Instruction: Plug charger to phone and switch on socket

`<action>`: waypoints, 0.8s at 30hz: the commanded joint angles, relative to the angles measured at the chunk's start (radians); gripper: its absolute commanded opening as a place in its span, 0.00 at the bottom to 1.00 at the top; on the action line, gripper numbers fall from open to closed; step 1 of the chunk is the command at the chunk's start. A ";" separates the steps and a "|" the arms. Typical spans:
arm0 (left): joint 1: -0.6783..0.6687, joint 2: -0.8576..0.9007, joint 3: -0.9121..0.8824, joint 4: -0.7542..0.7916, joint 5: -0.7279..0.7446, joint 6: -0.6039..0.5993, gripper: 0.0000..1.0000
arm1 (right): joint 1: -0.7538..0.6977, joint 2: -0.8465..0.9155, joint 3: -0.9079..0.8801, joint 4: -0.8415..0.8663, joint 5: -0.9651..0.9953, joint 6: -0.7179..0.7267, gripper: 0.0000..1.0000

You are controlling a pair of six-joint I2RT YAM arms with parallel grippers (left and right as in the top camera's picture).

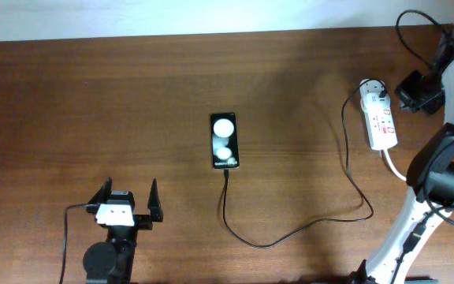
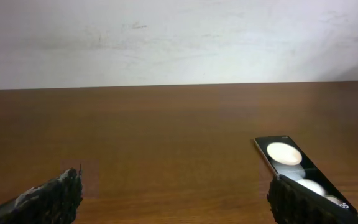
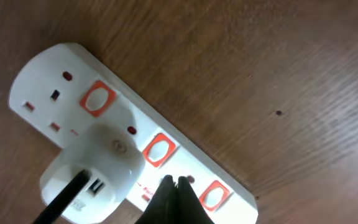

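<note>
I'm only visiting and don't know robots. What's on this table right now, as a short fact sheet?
phone: black, lying flat mid-table
charger: thin black cable from the phone's near edge, looping right and up to the socket
plug: white, seated in the socket
socket: white strip at the far right
switches: red; on or off cannot be told
left jaws: open, empty, near-left of the phone
right jaws: shut, tips at the socket between two switches
table: brown wood
</note>
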 commanded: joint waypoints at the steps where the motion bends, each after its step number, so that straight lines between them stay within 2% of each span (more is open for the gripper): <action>1: 0.002 -0.005 -0.001 -0.007 0.018 0.015 0.99 | -0.002 0.007 -0.056 0.045 -0.045 -0.006 0.04; 7: 0.002 -0.005 -0.001 -0.007 0.018 0.015 0.99 | -0.002 0.018 -0.110 0.108 -0.088 -0.006 0.04; 24: 0.002 -0.005 -0.001 -0.007 0.018 0.015 0.99 | -0.001 0.040 -0.111 0.123 -0.120 -0.006 0.04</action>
